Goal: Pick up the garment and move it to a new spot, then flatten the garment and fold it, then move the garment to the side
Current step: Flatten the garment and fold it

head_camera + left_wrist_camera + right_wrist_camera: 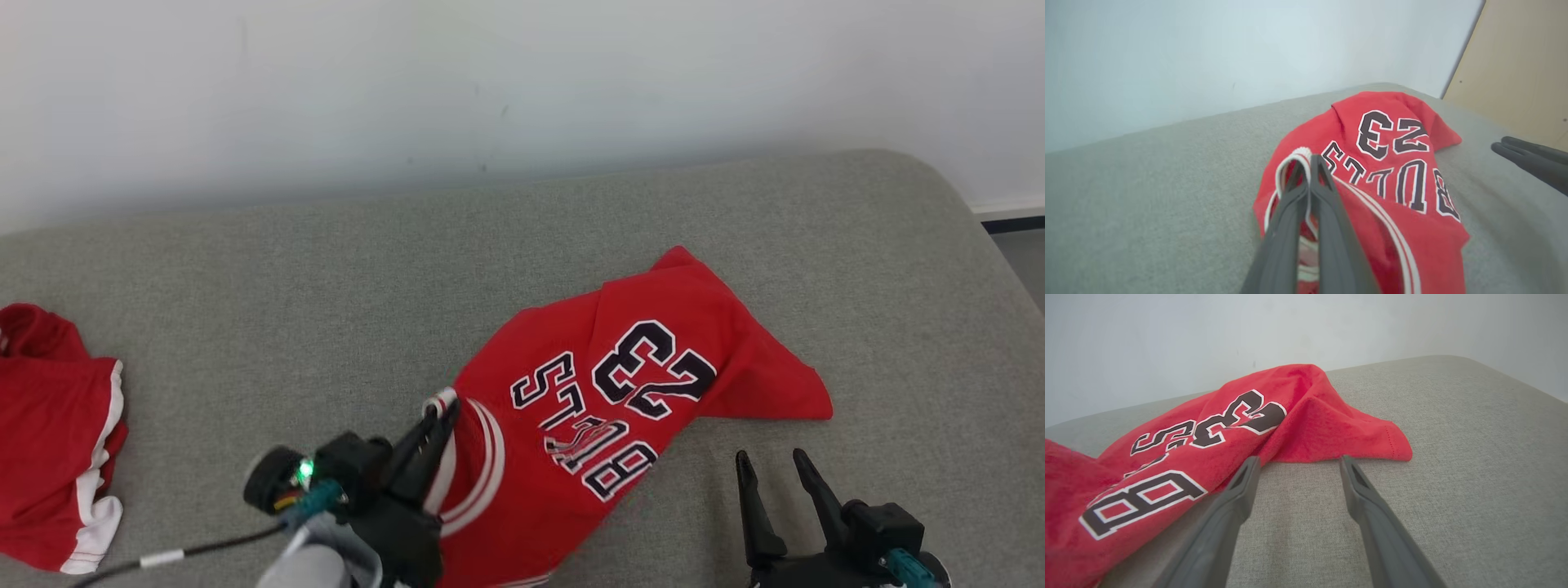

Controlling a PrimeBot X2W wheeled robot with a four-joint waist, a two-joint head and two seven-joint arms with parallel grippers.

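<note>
The garment (604, 408) is a red basketball jersey with black "BULLS 23" lettering, lying crumpled on the grey cushion (490, 261). My left gripper (441, 415) is shut on its white-striped trim at the jersey's left edge. In the left wrist view the two fingers (1310, 163) pinch that trim, with the garment (1396, 163) spreading beyond. My right gripper (771, 465) stands open over bare cushion, just below the jersey's right corner. In the right wrist view its fingers (1298, 465) are spread with nothing between them, the garment (1241, 437) just ahead and to the left.
A second red and white garment (57, 441) lies at the cushion's left edge. A pale wall (490, 82) runs behind the cushion, whose right end curves off near a baseboard (1008, 214). A tan panel (1523, 61) stands at the far right in the left wrist view.
</note>
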